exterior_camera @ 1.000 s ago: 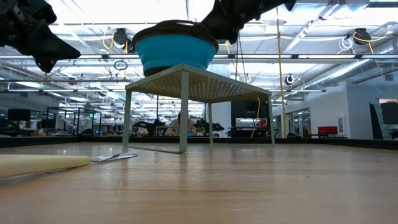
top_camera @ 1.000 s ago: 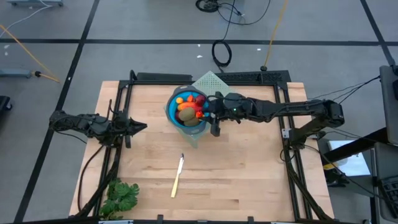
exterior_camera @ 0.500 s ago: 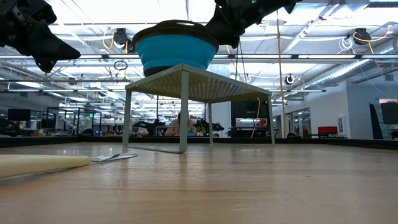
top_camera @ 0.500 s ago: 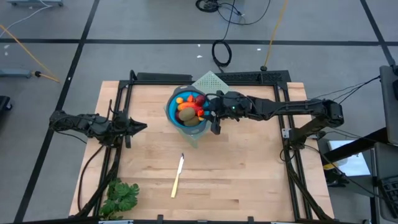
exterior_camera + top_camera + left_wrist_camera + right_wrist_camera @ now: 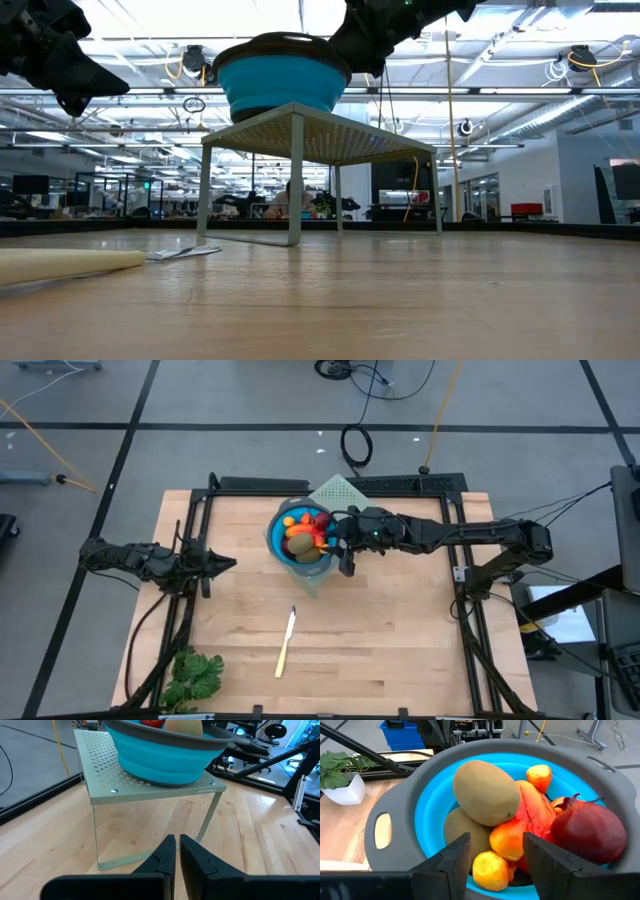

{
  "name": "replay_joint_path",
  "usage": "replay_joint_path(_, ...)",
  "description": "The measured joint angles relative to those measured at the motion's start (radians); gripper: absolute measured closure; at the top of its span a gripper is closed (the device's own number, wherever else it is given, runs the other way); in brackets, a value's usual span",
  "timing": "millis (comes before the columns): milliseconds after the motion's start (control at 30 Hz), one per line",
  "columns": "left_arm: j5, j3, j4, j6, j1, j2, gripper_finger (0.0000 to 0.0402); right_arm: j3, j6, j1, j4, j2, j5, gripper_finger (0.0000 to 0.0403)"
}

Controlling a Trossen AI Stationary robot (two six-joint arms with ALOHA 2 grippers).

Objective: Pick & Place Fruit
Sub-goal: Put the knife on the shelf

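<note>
High view: wooden table [image 5: 380, 640] on grey floor; right gripper [image 5: 492, 851] gapes over fruit [image 5: 520, 815], left gripper [image 5: 177, 852] pinched empty.

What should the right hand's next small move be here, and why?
Probably back away from the bowl, staying open: the right hand hangs open just above the fruit piled in the blue bowl, holding nothing. The left hand waits shut, well clear.
</note>
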Motion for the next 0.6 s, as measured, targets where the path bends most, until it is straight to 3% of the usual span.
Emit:
replay_joint_path(333, 0.0, 0.0, 0.014, -0.008, 0.0, 0.0, 0.0378, 0.0, -0.026, 0.011, 0.041, -0.027, 0.0, 0.0251)
replay_joint_path(600, 0.01, 0.0, 0.037, -0.002, 0.0, 0.0, 0.0378, 0.0, 0.01, 0.06, 0.047, -0.083, 0.005, 0.0325)
